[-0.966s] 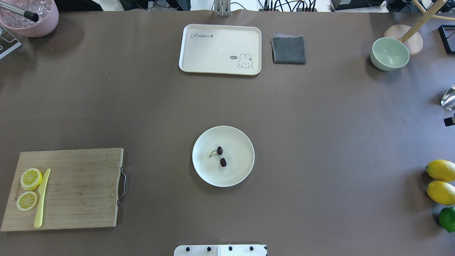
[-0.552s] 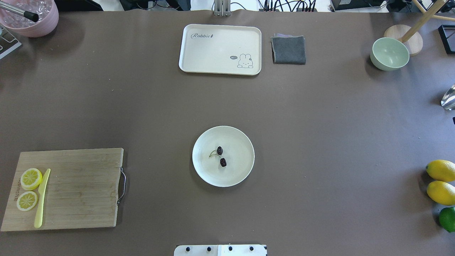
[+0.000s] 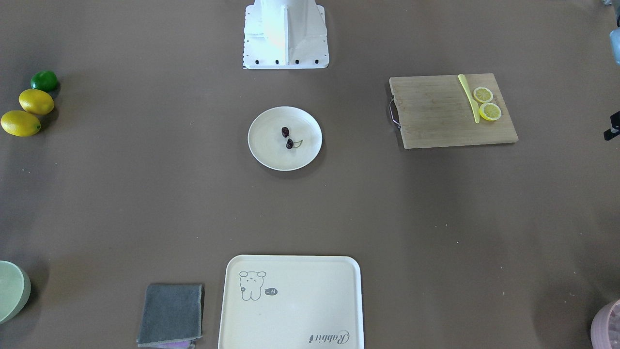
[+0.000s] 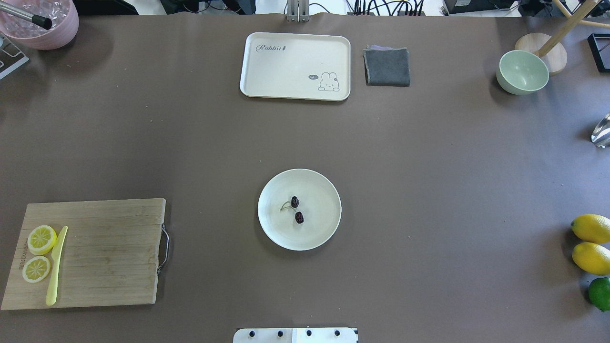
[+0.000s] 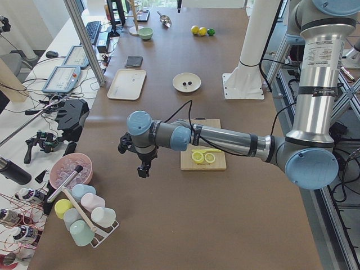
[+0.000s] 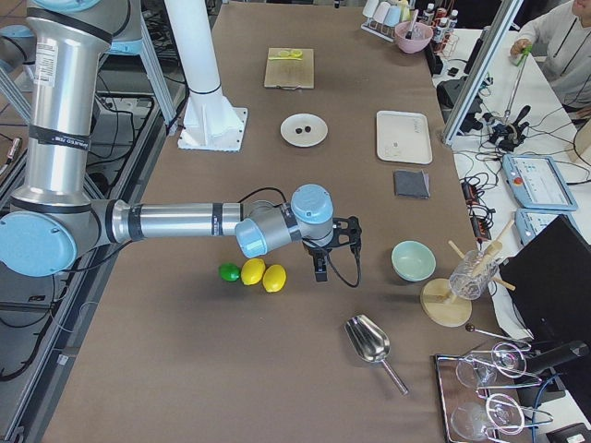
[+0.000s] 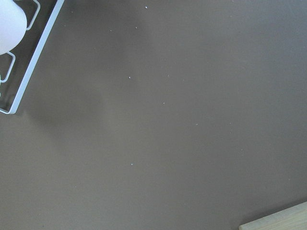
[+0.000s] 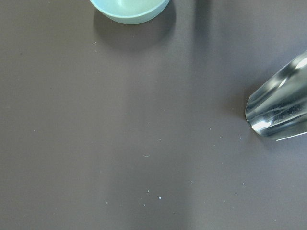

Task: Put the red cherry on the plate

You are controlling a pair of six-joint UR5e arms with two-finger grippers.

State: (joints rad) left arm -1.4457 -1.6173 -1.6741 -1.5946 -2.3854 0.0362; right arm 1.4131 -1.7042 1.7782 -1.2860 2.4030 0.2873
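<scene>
Showing only sidelong, the left pincer (image 5: 143, 170) and right pincer (image 6: 319, 270) cannot be judged clenched or released.

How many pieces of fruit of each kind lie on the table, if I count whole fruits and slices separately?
Whole lemons: 2
Lime: 1
Lemon slices: 2
Cherries: 2
Total: 7

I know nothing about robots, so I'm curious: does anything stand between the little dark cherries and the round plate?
Nothing visible does. The red cherries already lie on the plate, near its middle, with nothing else on the plate.
</scene>
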